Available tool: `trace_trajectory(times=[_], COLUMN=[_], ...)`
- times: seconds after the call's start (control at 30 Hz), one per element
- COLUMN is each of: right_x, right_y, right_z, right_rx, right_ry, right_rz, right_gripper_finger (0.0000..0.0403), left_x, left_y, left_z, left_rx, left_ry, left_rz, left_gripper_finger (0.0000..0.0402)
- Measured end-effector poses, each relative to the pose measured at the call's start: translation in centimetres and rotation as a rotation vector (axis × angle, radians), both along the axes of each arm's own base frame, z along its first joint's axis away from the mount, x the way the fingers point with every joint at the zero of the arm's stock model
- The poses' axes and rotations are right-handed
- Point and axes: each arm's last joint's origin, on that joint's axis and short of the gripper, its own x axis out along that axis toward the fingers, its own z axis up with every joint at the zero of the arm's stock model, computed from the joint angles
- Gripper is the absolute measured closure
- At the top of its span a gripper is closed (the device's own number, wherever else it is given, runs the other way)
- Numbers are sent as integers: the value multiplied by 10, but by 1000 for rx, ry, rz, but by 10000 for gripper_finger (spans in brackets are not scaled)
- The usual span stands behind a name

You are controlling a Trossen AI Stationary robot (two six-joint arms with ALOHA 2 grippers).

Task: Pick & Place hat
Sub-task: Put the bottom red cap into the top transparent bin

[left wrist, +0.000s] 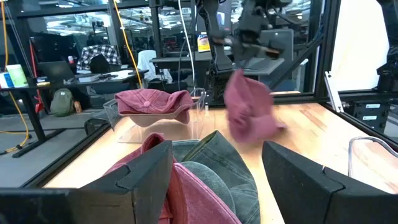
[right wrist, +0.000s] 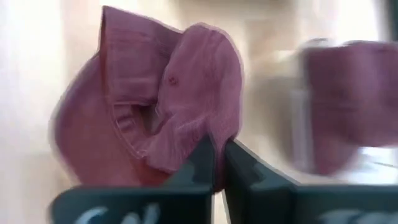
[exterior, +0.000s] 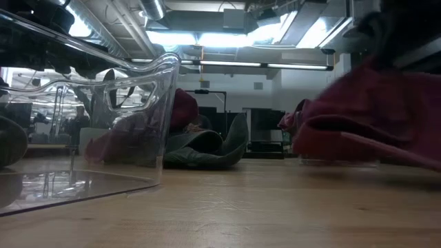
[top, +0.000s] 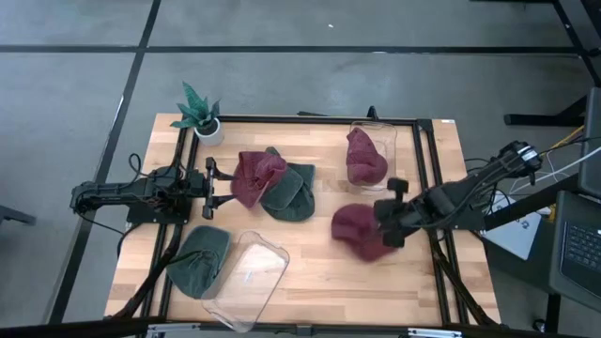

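One maroon hat (top: pixel 355 228) hangs pinched in the right gripper (top: pixel 392 225), which should carry it high, clearing the clear bin (top: pixel 374 131).

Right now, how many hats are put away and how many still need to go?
One red hat already sits in the far clear bin. The right gripper is shut on another red hat. Left on the table: a red hat and green hat by the open left gripper, and a green hat beside the empty near bin.
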Motion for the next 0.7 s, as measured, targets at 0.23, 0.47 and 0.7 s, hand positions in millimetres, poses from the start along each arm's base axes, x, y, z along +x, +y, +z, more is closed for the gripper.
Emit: trace_trajectory(times=[0.23, 0.47, 0.7], right_x=[-6, 9, 24], right_y=[-12, -1, 18], right_z=[31, -12, -41], right_rx=[-282, -263, -123], right_ry=[25, 173, 175], right_rz=[-2, 23, -6], right_gripper_finger=[391, 390, 388], left_x=[0, 0, 0], left_y=[0, 0, 0], left_z=[0, 0, 0], left_rx=[0, 0, 0], left_ry=[0, 0, 0], left_rz=[0, 0, 0], left_gripper_finger=[156, 156, 156])
